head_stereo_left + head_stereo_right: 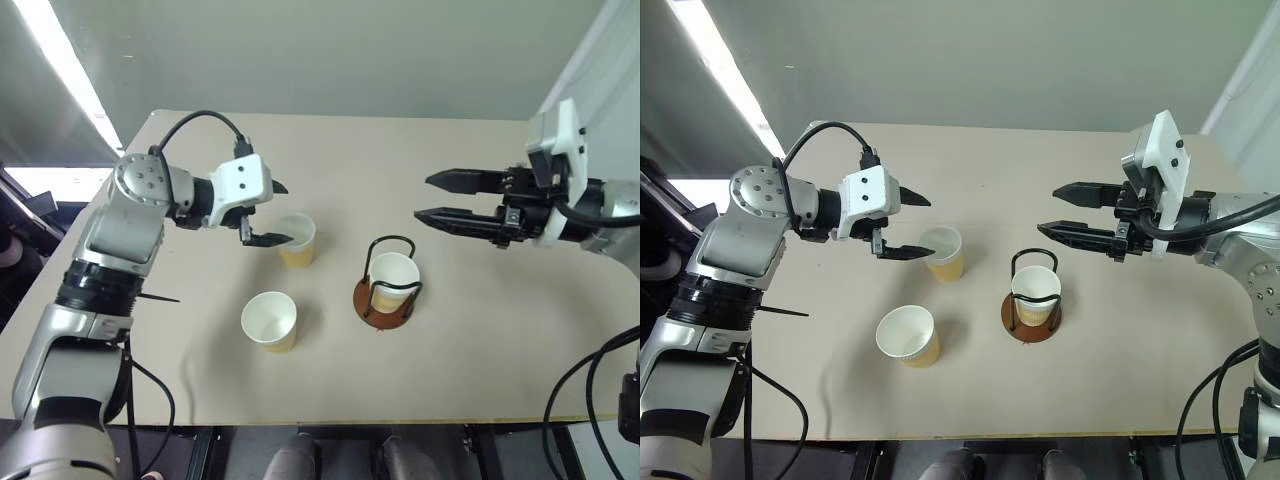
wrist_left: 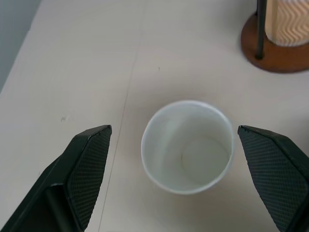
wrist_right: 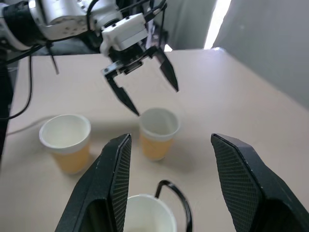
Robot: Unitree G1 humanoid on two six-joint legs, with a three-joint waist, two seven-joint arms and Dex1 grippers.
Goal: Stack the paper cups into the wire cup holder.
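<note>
Wide-spread, the left gripper [image 1: 268,213] straddles the paper cup [image 1: 297,239] just beyond the wire cup holder [image 1: 386,297], which already carries one cup [image 1: 393,279]. Thin, light and crushable, it likely wants a gentle pinch across its wall. Another cup [image 1: 270,320] stands beside the holder; the right gripper [image 1: 436,198] hovers parted and empty.

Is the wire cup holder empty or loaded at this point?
Loaded: one paper cup stands upright inside the wire cup holder; two other cups sit loose on the table.
</note>
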